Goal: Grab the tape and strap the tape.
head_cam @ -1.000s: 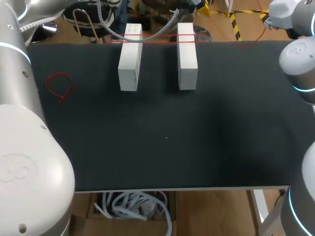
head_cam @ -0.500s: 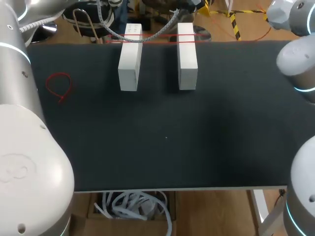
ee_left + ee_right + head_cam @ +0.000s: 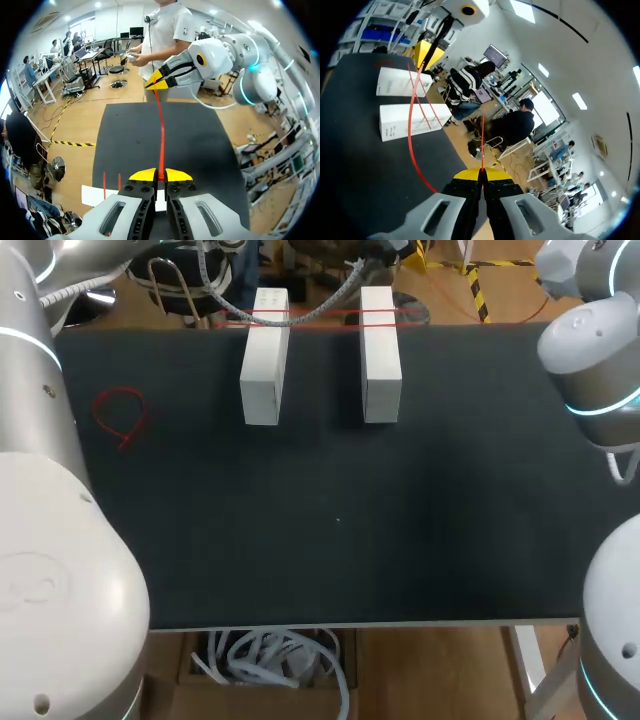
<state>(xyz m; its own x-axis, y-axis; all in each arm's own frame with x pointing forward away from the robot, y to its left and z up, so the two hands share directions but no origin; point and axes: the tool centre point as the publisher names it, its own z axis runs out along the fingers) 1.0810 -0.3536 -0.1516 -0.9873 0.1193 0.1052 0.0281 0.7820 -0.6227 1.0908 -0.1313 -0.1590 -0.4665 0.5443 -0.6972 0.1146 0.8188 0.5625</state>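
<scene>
The thin red tape (image 3: 161, 130) hangs slack near two white boxes (image 3: 263, 370) at the counter's (image 3: 340, 540) far edge. My left fingers (image 3: 152, 175) pinch one end and my right fingers (image 3: 474, 174) the other. Grabbing looks done; strapping it tight remains. The boxes are smooth, rectangular blocks, the counter matte black.

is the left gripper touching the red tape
Touching. The left wrist view shows the red tape running straight into the left gripper, whose jaws are shut on it from both sides with no gap.
</scene>
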